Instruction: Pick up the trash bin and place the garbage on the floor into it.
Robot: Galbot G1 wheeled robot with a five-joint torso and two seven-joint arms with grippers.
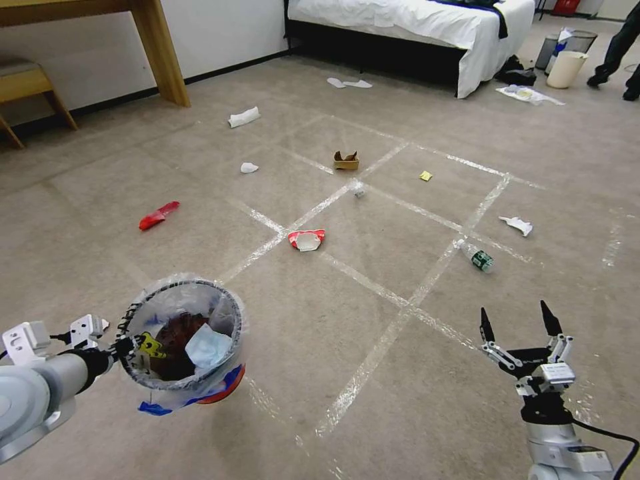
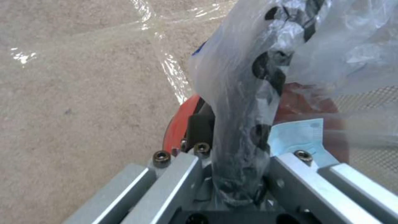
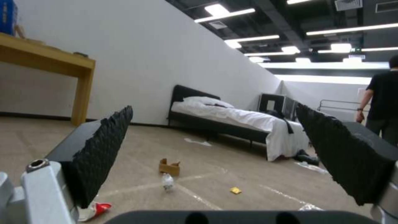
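The left gripper holds the trash bin off the floor at the robot's lower left, its jaws clenched on the bag-wrapped rim. Inside the bin lie a pale blue face mask and some dark red litter. The right gripper hovers low at the lower right, jaws spread wide and gripping nothing. Garbage lies scattered on the taped carpet ahead: a red-and-white paper bowl on a tape line nearest the bin, a red wrapper to its left, a small bottle to the right, a brown cardboard tray farther off, and crumpled white tissues beyond.
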